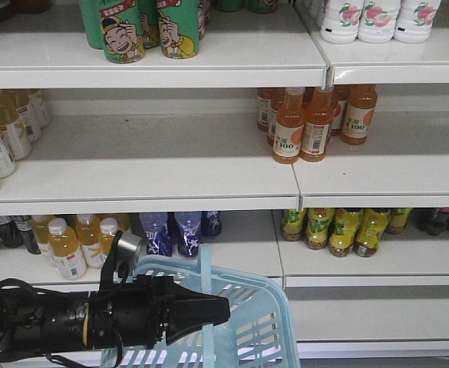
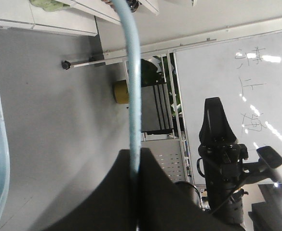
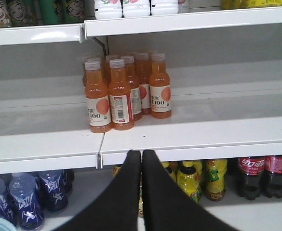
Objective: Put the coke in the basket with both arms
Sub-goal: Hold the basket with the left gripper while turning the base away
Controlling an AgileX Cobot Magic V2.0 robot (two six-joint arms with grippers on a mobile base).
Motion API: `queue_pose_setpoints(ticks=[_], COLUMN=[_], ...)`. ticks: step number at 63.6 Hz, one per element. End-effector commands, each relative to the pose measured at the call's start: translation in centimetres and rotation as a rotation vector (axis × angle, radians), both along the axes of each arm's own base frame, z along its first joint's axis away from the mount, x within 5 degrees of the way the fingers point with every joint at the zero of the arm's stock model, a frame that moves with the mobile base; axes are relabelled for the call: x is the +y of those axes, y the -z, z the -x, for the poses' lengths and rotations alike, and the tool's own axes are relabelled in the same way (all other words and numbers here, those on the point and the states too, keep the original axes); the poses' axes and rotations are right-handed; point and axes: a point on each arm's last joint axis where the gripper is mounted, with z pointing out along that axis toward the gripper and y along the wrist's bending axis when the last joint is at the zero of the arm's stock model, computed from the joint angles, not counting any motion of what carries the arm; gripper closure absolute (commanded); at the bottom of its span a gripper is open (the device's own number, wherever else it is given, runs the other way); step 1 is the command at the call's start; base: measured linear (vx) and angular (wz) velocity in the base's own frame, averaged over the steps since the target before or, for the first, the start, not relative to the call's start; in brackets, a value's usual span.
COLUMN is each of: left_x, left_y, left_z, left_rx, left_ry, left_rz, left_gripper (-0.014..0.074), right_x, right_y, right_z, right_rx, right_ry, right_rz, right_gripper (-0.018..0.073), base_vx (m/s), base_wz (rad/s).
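Observation:
The pale blue basket (image 1: 264,305) hangs low in the front view before the bottom shelf. My left gripper (image 1: 222,310) is shut on its swing handle (image 1: 206,264). In the left wrist view the thin blue handle (image 2: 133,91) runs straight down between the closed fingers of the left gripper (image 2: 136,152). Two coke bottles (image 3: 250,174) with red labels stand at the right end of the bottom shelf. My right gripper (image 3: 141,153) is shut with nothing in it, level with the middle shelf's front edge and left of the coke. The left wrist view also shows the right arm (image 2: 221,159).
Orange juice bottles (image 3: 121,94) cluster on the middle shelf. Yellow-green bottles (image 3: 194,180) stand beside the coke, blue bottles (image 3: 25,197) to the left. Green cans (image 1: 140,27) and white bottles (image 1: 378,19) fill the top shelf. Dark bottles with pale labels (image 1: 5,234) stand at the bottom left.

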Motion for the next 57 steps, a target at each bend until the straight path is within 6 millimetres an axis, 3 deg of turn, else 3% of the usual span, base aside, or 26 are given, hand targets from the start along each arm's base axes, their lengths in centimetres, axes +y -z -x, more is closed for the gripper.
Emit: queue_pose_setpoints(ticks=[1, 57], left_x=[-0.29, -0.39], left_y=[-3.6, -3.3], left_z=[0.51, 1.17], left_rx=[-0.087, -0.094], left_ry=[0.055, 0.13], left_rz=[0.26, 0.227], left_gripper=[0.0603, 0.0603], right_x=[-0.01, -0.01], right_y=[-0.31, -0.31], right_z=[0.09, 0.09], right_rx=[-0.078, -0.078], right_ry=[0.004, 0.004], right_rz=[0.008, 0.008], right_gripper=[0.0568, 0.0568], base_vx=[0.0, 0.0], base_wz=[0.0, 0.0])
